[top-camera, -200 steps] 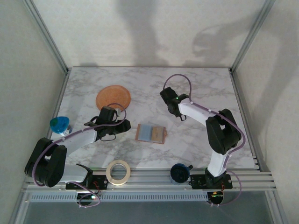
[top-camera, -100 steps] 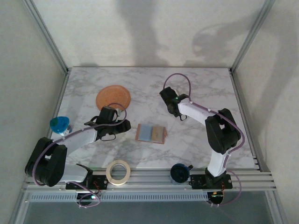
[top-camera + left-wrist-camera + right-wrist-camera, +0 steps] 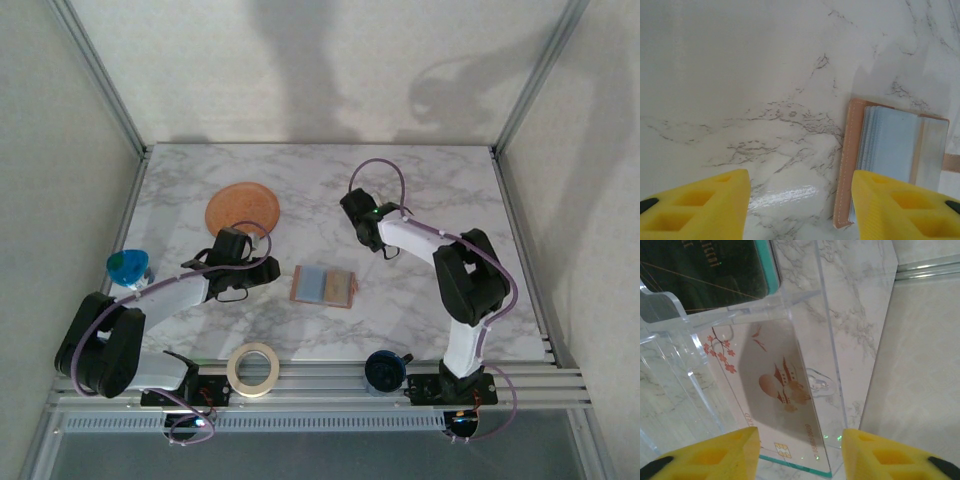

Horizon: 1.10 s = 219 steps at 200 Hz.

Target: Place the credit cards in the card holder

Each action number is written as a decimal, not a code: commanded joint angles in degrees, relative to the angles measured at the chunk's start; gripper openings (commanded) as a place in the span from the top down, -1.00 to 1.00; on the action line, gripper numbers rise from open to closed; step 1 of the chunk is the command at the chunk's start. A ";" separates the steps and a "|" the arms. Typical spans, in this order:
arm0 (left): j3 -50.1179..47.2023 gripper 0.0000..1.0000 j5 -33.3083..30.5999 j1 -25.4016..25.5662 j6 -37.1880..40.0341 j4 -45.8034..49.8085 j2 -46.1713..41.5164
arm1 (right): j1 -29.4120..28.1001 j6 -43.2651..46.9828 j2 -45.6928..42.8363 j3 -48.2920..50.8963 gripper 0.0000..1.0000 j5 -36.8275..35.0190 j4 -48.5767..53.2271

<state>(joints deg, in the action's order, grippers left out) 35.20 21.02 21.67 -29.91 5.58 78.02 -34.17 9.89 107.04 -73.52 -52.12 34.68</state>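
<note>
The card holder [image 3: 323,286] lies open on the marble between the arms, tan-pink leather with pale blue pockets. In the left wrist view the card holder [image 3: 890,155] is at the right, and my left gripper [image 3: 800,200] stands open, its right finger over the holder's left edge. My right gripper [image 3: 365,225] is at the far middle of the table. In its wrist view, a clear acrylic stand [image 3: 670,315] holds the credit cards: a whitish card [image 3: 775,385] with red blossoms and a chip, and a dark card [image 3: 710,270] with a teal edge. The right gripper [image 3: 800,450] is open, its fingers flanking the whitish card's lower end without touching it.
A round orange-brown disc [image 3: 242,208] lies at the far left. A teal-topped object [image 3: 128,268] stands at the left edge. A tape roll [image 3: 253,368] and a dark blue round object [image 3: 383,369] sit on the near rail. Frame posts and walls close in both sides.
The right arm's wrist and elbow have shifted slightly to the left. The left arm and the card holder have not moved.
</note>
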 commanded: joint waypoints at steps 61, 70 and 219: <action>1.39 -0.10 -0.47 0.65 0.42 -1.17 1.26 | 0.69 0.13 2.91 -2.19 0.00 -4.28 -1.74; 1.36 -0.10 -0.36 0.59 0.38 -1.24 1.31 | 0.67 0.04 2.67 -2.33 0.00 -4.60 -1.55; 1.01 -0.10 -0.71 0.83 0.47 -0.83 0.99 | 1.85 -1.10 3.39 -4.04 0.23 -6.81 -0.05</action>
<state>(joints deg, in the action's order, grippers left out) 35.57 21.02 22.00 -29.93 5.02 79.50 -32.75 9.67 109.56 -76.07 -57.43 33.71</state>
